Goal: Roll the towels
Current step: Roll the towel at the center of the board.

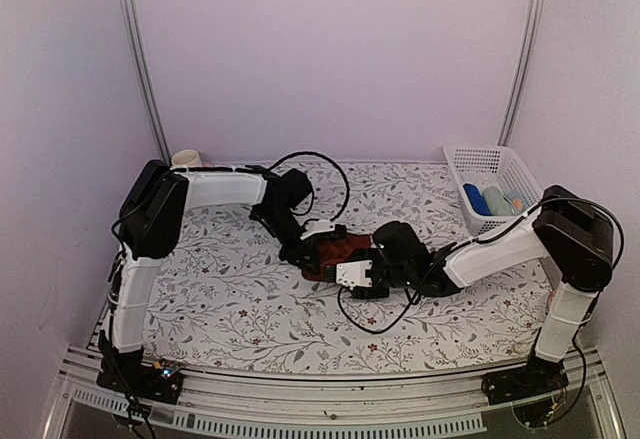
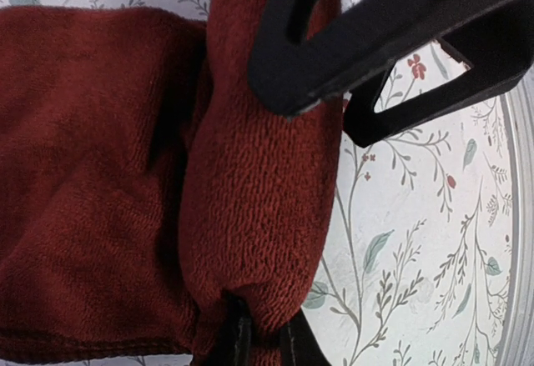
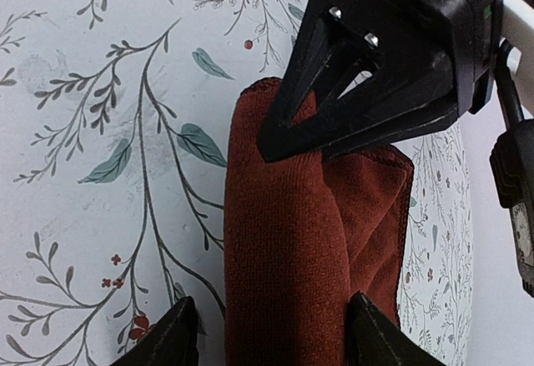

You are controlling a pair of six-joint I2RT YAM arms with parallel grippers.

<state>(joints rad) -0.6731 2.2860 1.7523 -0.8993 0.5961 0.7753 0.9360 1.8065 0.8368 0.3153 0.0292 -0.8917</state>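
Seen from above, the maroon towel [image 1: 335, 251] is only a small patch, mostly covered by the left gripper [image 1: 312, 249] and right gripper [image 1: 352, 264]. The left wrist view crops the towel at its left and bottom edges, and the right wrist view crops it at the bottom. The blue and teal items [image 1: 490, 201] in the basket [image 1: 490, 148] are too small to identify; a cup [image 1: 187, 158] sits half hidden behind the left arm [image 1: 215, 189].

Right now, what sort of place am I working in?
Probably a lab test booth, not a home: plain pale walls with upright metal rails, a slotted aluminium frame along the near edge, and a white floral-print table covering.
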